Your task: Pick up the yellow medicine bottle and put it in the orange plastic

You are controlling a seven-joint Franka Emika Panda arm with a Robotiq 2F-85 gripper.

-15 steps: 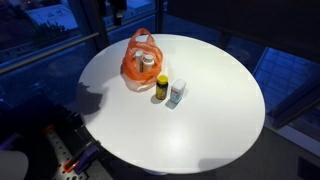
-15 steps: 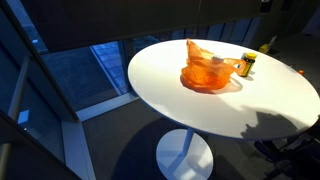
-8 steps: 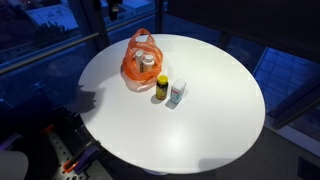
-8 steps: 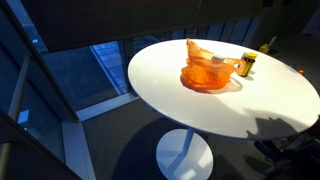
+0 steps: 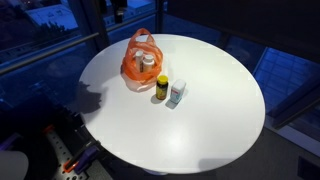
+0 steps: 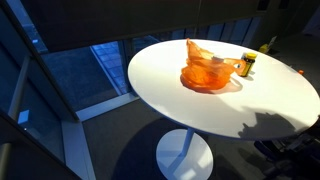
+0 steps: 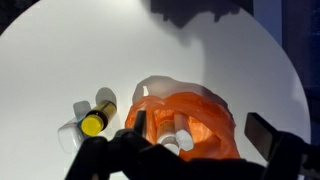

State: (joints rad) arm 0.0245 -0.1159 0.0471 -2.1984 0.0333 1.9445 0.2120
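The yellow medicine bottle (image 5: 162, 88) stands upright on the round white table (image 5: 220, 115), just beside the orange plastic bag (image 5: 142, 62). It also shows in the other exterior view (image 6: 248, 64) and in the wrist view (image 7: 97, 120). The bag (image 7: 190, 125) (image 6: 208, 70) holds white-capped bottles. My gripper (image 7: 201, 128) is open and empty, high above the bag. In an exterior view it is only a dark shape at the top edge (image 5: 118, 12).
A small white bottle (image 5: 177, 93) stands against the yellow one, on the side away from the bag. The table stands on a white pedestal (image 6: 185, 155). Dark glass walls surround it. Cables and gear lie on the floor (image 5: 70, 160).
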